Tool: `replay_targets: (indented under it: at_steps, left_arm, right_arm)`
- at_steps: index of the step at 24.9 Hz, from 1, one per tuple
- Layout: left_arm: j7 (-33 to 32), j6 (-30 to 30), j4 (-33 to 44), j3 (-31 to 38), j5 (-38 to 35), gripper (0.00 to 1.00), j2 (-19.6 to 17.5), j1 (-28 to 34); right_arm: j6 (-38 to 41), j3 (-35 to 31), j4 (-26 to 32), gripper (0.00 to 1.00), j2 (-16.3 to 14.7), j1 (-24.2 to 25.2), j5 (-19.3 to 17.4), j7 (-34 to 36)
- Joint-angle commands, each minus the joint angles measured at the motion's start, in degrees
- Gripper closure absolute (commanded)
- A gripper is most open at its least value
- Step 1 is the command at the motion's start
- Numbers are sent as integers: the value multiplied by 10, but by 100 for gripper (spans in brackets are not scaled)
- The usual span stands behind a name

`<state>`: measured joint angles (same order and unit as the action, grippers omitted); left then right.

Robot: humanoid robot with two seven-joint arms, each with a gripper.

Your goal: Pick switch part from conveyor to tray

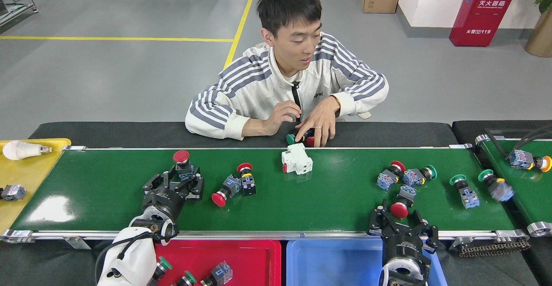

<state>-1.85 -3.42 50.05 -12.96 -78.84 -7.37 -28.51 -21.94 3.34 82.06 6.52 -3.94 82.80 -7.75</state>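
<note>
Left hand (174, 183) closing; right hand (399, 221) with fingers apart.

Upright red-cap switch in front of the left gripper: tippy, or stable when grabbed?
Probably tippy: the red-cap switch stands upright with a wide mushroom cap over a narrower body. Likely rigid plastic, so the left gripper, closing around it, shouldn't deform it. On the glossy conveyor a one-sided nudge may slide or topple it.
</note>
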Motion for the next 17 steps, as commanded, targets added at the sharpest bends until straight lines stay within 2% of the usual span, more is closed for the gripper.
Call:
replay_targets:
  at_steps: [1, 4, 6, 8, 11, 13, 14, 15, 16, 17]
  left_arm:
    - [18, -12, 9, 4, 2, 96, 2, -5]
    - [38, -20, 28, -1, -2, 97, 1, 7]
    - [38, -66, 79, 4, -3, 97, -6, 36]
    - [36, -121, 171, 10, -7, 97, -22, 78]
    - [34, -244, 298, 26, -7, 96, -76, 156]
    - [28, -351, 398, 49, -10, 92, -90, 243]
    - [27, -384, 432, 52, -15, 87, -92, 282]
    - [27, -416, 464, 56, -22, 72, -91, 327]
    - [26, -416, 469, 57, -24, 51, -87, 345]
    - [26, -416, 468, 58, -25, 26, -82, 348]
  right_arm:
    - [8, 0, 4, 89, -4, -5, -1, -3]
    - [33, 0, 7, 96, -7, -4, -2, -3]
    - [39, 0, 13, 97, -7, -1, -2, -3]
    - [48, 1, 34, 97, -12, 7, -1, 0]
    - [105, 16, 79, 97, -26, 28, -2, 2]
    - [177, 40, 101, 97, -28, 36, -2, 4]
    - [211, 52, 102, 97, -30, 33, -2, 4]
    - [270, 69, 102, 97, -34, 29, -2, 4]
    - [317, 80, 102, 97, -37, 24, -2, 4]
    - [362, 91, 102, 97, -38, 19, -2, 4]
